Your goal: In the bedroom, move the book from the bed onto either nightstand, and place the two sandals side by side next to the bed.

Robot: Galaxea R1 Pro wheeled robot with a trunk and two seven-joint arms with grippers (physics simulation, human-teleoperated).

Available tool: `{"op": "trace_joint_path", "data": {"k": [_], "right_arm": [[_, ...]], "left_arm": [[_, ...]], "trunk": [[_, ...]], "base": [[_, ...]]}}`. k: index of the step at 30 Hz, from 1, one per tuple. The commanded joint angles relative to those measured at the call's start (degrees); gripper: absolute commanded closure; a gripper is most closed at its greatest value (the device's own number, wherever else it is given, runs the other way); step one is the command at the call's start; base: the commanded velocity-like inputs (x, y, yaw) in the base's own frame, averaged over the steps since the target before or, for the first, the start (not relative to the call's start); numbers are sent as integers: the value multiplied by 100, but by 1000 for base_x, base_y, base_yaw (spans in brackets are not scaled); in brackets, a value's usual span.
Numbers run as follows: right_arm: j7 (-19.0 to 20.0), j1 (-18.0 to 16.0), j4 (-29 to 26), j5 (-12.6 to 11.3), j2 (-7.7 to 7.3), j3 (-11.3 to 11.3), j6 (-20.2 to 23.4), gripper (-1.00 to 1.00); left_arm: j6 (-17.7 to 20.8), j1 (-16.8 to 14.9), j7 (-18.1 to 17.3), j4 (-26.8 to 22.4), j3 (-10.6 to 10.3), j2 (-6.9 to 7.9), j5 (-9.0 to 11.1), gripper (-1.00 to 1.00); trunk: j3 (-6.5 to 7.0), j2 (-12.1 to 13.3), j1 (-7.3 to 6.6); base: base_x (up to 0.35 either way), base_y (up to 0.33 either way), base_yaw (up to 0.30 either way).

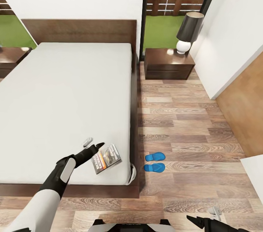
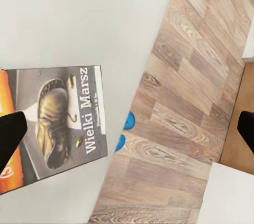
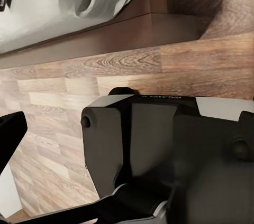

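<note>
- Two blue sandals point(image 1: 154, 162) are already laid side by side on the wood floor point(image 1: 190, 126), just beside the bed point(image 1: 65, 108).
- The book point(image 1: 106, 158) is seen flat on the mattress near the bed's foot corner, close to the edge.
- The left gripper point(image 1: 92, 145) is held spread over the book's inner side, nothing pinched between its fingers.
- The right gripper point(image 1: 204, 218) is kept low beside the robot's base; its state cannot be told.
- A thin book lying flat could be pushed off the edge if the fingers are closed too shallowly.
- The nightstand point(image 1: 168, 63) stands well apart, so a weak pinch could be lost during the carry.
</note>
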Motion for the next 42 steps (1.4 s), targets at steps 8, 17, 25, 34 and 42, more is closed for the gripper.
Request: {"op": "trace_joint_path", "data": {"k": [8,17,25,34,42], "right_arm": [[35,-4,-3,26,12,-35,60,-100],[35,-4,-3,25,13,-34,60,-100],[33,-4,-3,25,13,-34,53,-100],[35,-4,-3,26,13,-34,51,-100],[30,-4,-3,26,13,-34,51,-100]], "left_arm": [[65,-10,24,-825,99,400,242,-100],[212,-27,370,-1086,80,209,313,-100],[265,-29,847,-1075,-215,-50,307,-100],[274,-29,880,-1078,-522,-49,310,-100],[279,-29,881,-1099,-545,-49,310,-100]], "trunk": [[-7,-9,3],[-7,-9,3],[-7,-9,3],[-43,-89,47],[-187,-410,223]], "base": [[1,0,0],[0,0,0],[0,0,0],[0,0,0],[0,0,0]]}}
